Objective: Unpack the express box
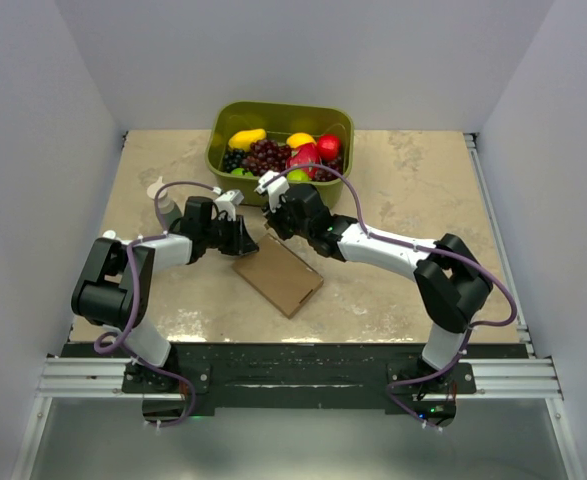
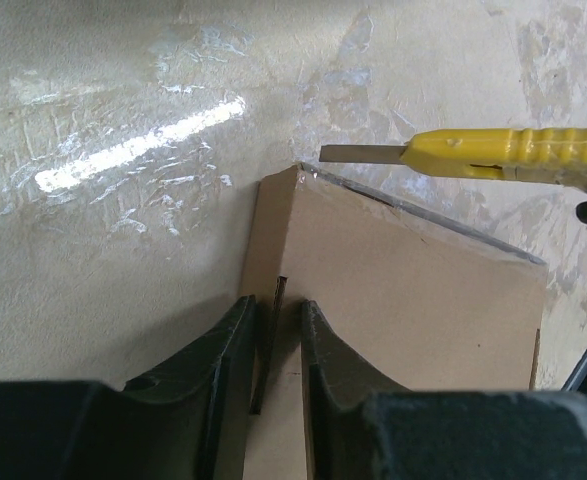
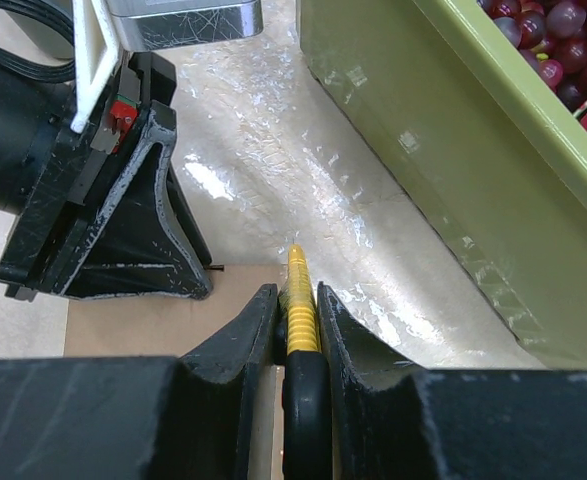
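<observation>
Your left tool (image 2: 278, 303) pinched the box (image 2: 413, 300) edge, right tool (image 3: 295, 295) clamped the yellow knife (image 2: 493, 152); slitting the taped seam (image 2: 423, 215) likely came next.

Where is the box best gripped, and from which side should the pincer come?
Grip the box by the thin edge at its far left corner, coming in low from the left. It lies flat, so its wide face gives no hold; only the edge fits in a pincer. The left pincer is shut there; the right pincer holds the knife.
</observation>
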